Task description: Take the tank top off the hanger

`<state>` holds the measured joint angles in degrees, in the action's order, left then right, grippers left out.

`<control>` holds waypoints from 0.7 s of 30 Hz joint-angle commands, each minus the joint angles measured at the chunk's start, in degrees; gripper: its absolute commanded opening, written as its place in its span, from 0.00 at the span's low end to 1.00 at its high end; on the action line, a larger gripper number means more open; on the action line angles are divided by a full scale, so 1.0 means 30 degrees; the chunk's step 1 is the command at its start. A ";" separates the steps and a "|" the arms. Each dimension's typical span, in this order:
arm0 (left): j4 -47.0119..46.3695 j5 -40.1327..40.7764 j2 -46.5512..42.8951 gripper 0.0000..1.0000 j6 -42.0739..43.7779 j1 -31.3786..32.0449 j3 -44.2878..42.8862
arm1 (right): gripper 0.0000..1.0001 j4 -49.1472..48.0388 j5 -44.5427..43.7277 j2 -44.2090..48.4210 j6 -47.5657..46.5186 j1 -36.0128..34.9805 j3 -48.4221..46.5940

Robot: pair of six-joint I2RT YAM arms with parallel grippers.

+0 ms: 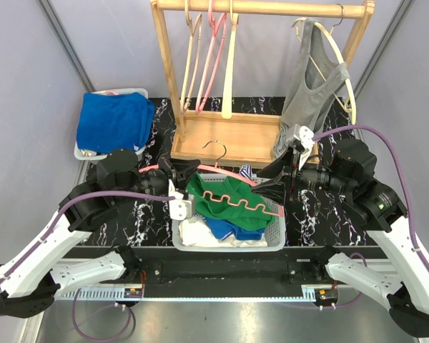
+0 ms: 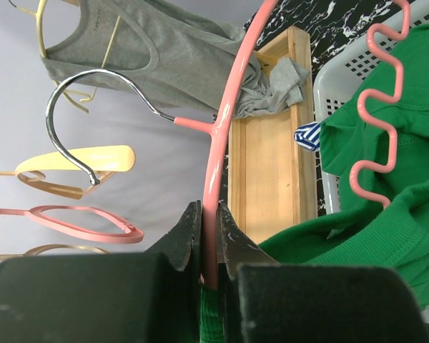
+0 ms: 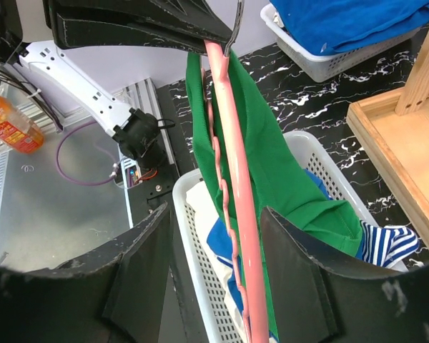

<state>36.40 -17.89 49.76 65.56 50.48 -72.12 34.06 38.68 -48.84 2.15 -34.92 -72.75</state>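
Note:
A green tank top [image 1: 225,196] is draped over a pink hanger [image 1: 261,206] with a chrome hook [image 1: 214,146], lying tilted above the white basket. My left gripper [image 1: 189,174] is shut on the hanger's pink bar [image 2: 229,107] close to the hook; green cloth [image 2: 407,93] hangs beyond it and bunches under the jaws. My right gripper [image 3: 218,236] is open, its jaws standing either side of the pink bar [image 3: 232,143] with a gap on each side. The green top [image 3: 272,150] runs along that bar toward the left gripper [image 3: 143,25].
The white basket [image 1: 275,239] holds blue, white and striped clothes. Behind stands a wooden rack [image 1: 222,136] with several bare hangers [image 1: 211,57] and a grey tank top [image 1: 311,86] on a hanger. A bin with blue cloth [image 1: 114,121] sits at the back left.

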 commanded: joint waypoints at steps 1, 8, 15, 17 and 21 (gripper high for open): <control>-0.1792 -0.0452 -0.0298 0.00 0.0062 0.0049 -0.0510 | 0.61 -0.0896 -0.0558 -0.0097 -0.0278 0.0008 -0.0243; -0.1822 -0.0394 0.0142 0.00 0.0324 0.0107 -0.1507 | 0.59 -0.1101 0.0728 -0.0506 0.0276 0.0037 0.0490; -0.1822 -0.0307 0.0670 0.00 0.0559 0.0342 -0.2093 | 0.45 -0.1101 0.1640 -0.1064 0.0571 0.0037 0.0695; -0.1792 -0.0219 0.0670 0.00 0.0501 0.0342 -0.2094 | 0.31 -0.1100 0.1465 -0.1034 0.0542 0.0038 0.0725; -0.1821 0.0074 0.0407 0.00 0.0500 0.0342 -0.1685 | 0.08 -0.0897 0.1171 -0.0888 0.0425 0.0037 0.0637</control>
<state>36.58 -18.26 51.96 66.39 51.35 -75.18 32.67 41.74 -52.21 3.27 -34.83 -70.43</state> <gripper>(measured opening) 0.061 0.183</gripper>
